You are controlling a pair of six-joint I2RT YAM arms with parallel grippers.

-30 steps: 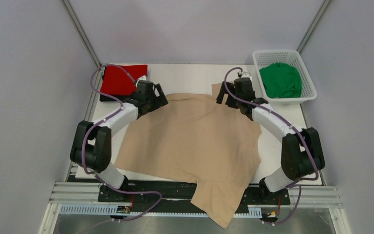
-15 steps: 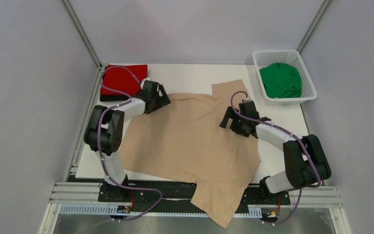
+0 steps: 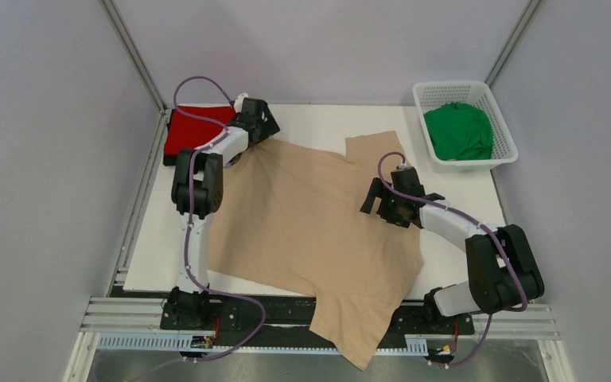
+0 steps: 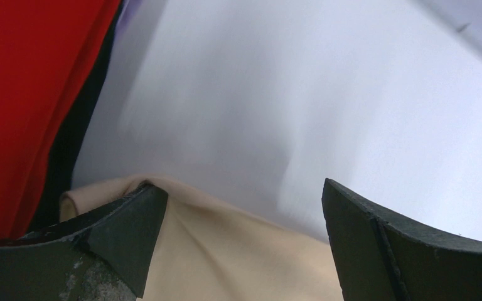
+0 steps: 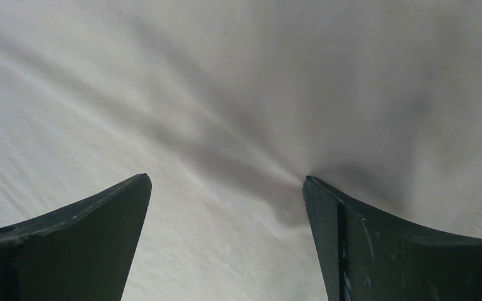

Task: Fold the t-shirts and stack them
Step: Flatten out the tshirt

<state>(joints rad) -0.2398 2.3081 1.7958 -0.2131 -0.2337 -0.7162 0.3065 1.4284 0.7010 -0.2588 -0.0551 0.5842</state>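
Beige t-shirt [image 3: 310, 215]: spread wide over the white desk [image 3: 318, 123], creased. One part hangs off the near edge over the arm rail.
Right hand [image 3: 371, 198]: released, jaws wide apart and gripping nothing. It sits low over the right side of the beige t-shirt. The right wrist view shows only wrinkled beige cloth under and between the fingers [image 5: 69, 238]; whether they touch it cannot be told.
Left hand [image 3: 266, 124]: released, jaws wide apart and gripping nothing. It is at the far-left corner of the beige t-shirt. In the left wrist view a rolled beige edge lies by the left finger [image 4: 119, 232], with bare desk beyond.
Red t-shirt [image 3: 191, 127]: folded flat at the far-left corner of the desk, just beside the left hand.
Black t-shirt [image 4: 75, 138]: a dark layer showing under the edge of the red t-shirt.
Green t-shirt [image 3: 457, 131]: bunched inside the white basket [image 3: 445, 87] at the far right, well apart from both hands.
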